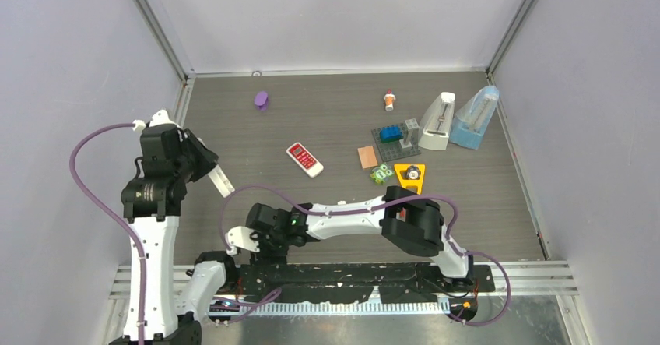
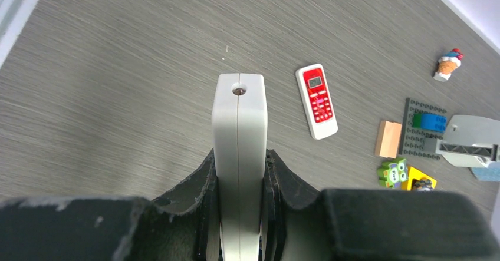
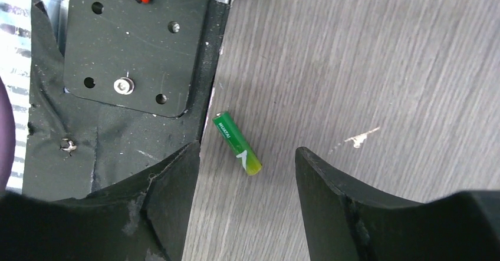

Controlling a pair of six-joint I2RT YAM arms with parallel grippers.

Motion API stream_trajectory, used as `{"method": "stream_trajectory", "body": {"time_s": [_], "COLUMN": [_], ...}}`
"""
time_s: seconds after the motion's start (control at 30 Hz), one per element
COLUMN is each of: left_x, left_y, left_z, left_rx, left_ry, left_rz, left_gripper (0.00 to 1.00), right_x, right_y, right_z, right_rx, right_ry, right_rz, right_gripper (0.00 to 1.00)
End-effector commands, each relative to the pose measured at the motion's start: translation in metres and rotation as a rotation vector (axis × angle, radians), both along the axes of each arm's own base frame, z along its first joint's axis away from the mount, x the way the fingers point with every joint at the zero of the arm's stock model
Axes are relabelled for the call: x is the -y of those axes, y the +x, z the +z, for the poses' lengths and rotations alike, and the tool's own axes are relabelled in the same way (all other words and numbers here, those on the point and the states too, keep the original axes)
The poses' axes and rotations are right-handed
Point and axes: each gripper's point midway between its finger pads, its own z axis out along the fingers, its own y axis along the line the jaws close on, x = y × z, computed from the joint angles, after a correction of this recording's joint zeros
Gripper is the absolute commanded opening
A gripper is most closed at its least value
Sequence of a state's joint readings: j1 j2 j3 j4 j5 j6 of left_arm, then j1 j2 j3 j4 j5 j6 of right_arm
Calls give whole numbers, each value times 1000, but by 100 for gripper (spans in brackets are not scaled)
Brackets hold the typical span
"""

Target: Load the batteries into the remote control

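My left gripper (image 2: 240, 155) is shut on a white remote control (image 2: 239, 125), held edge-on with its far end pointing out over the table; in the top view the left gripper (image 1: 207, 166) hovers at the left side with the white remote control (image 1: 222, 180) sticking out of it. A green battery (image 3: 237, 143) lies flat on the wood, right beside the black base plate (image 3: 127, 49). Just above it stands my right gripper (image 3: 246, 150), open, one finger on either side and touching nothing. From above, the right gripper (image 1: 257, 240) hides the battery.
A red-and-white remote (image 1: 304, 159) lies mid-table. Right of it are an orange block (image 1: 367, 156), a grey brick plate (image 1: 395, 139), a green toy (image 1: 380, 174), a yellow triangle (image 1: 410, 174) and two metronomes (image 1: 439, 121). A purple piece (image 1: 261, 100) and a small figure (image 1: 389, 100) lie at the back.
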State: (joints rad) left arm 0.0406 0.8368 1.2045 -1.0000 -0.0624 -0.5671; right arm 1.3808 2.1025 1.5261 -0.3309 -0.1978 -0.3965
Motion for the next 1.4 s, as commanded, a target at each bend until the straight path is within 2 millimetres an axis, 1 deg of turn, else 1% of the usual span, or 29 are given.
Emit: {"method": "stream_trajectory", "body": {"time_s": [0.0, 0.1, 0.3, 0.37, 0.43, 0.47, 0.5, 0.53, 0.63, 0.67, 0.73, 0.8, 0.83, 0.87, 0.9, 0.93, 0.97, 1.0, 1.03, 1.07, 1.1, 1.13, 1.17, 1.2, 1.23, 1.27, 1.3, 1.33, 1.37], "left_x": [13, 16, 17, 16, 15, 14, 14, 14, 14, 14, 15, 16, 17, 18, 19, 21, 23, 25, 27, 31, 35, 41, 47, 54, 60, 68, 76, 83, 91], "left_y": [10, 13, 17, 18, 18, 18, 18, 19, 18, 19, 19, 19, 18, 18, 18, 18, 17, 17, 17, 17, 17, 18, 18, 19, 22, 23, 26, 28, 31], "left_z": [13, 11, 7, 6, 6, 6, 6, 6, 5, 4, 3, 2, 0, -1, -2, -4, -5, -7, -10, -12, -13, -13, -15, -15, -11, -10, -6, -4, -5], "left_rx": [53, 55, 48, 48, 52, 52, 53, 53, 50, 49, 50, 47, 45, 43, 41, 40, 41, 39, 38, 38, 42, 49, 55, 66, 100, 121, 158, 188, 225], "left_ry": [-59, -78, -98, -98, -96, -96, -94, -92, -94, -95, -100, -106, -111, -118, -124, -131, -139, -147, -159, -174, -192, -218, -244, -278, -304, -340, -373, -417, -464], "left_rz": [-83, -95, -101, -99, -95, -93, -93, -93, -94, -95, -98, -102, -106, -107, -111, -118, -126, -133, -140, -153, -168, -195, -223, -249, -279, -314, -350, -381, -419], "left_gripper": [0, 0, 0, 0, 0, 0, 0, 0, 0, 0, 0, 0, 0, 0, 0, 0, 0, 0, 0, 0, 0, 0, 0, 0, 0, 0, 0, 0, 0], "right_x": [-14, -15, -20, -21, -22, -22, -23, -22, -21, -20, -17, -13, -10, -10, -6, -5, 1, 3, 10, 10, 21, 23, 34, 39, 50, 58, 62, 70, 75], "right_y": [-8, -7, -3, -3, -2, -1, 0, 1, 8, 9, 15, 21, 24, 25, 30, 32, 38, 41, 48, 52, 58, 64, 70, 74, 79, 86, 87, 91, 93], "right_z": [12, 6, -2, -5, -7, -8, -8, -9, -8, -8, -7, -4, -1, 7, 7, 18, 18, 30, 29, 47, 41, 59, 56, 72, 69, 84, 92, 111, 120], "right_rx": [1, 4, 13, 13, 17, 19, 24, 26, 52, 59, 78, 92, 90, 82, 61, 50, 19, 1, -37, -52, -90, -98, -130, -140, -180, -211, -232, -269, -283], "right_ry": [50, 43, 57, 68, 79, 80, 81, 78, 75, 73, 66, 66, 71, 88, 93, 120, 127, 156, 166, 220, 213, 263, 257, 295, 290, 339, 364, 419, 448], "right_rz": [101, 97, 78, 68, 55, 52, 47, 43, 12, 3, -25, -60, -86, -101, -135, -157, -207, -228, -287, -312, -375, -410, -471, -505, -569, -625, -644, -681, -698], "right_gripper": [63, 58, 56, 54, 49, 43, 41, 35, 22, 14, 7, 6, 6, 5, 5, 5, 5, 6, 5, 5, 5, 5, 5, 5, 5, 5, 5, 5, 5]}}
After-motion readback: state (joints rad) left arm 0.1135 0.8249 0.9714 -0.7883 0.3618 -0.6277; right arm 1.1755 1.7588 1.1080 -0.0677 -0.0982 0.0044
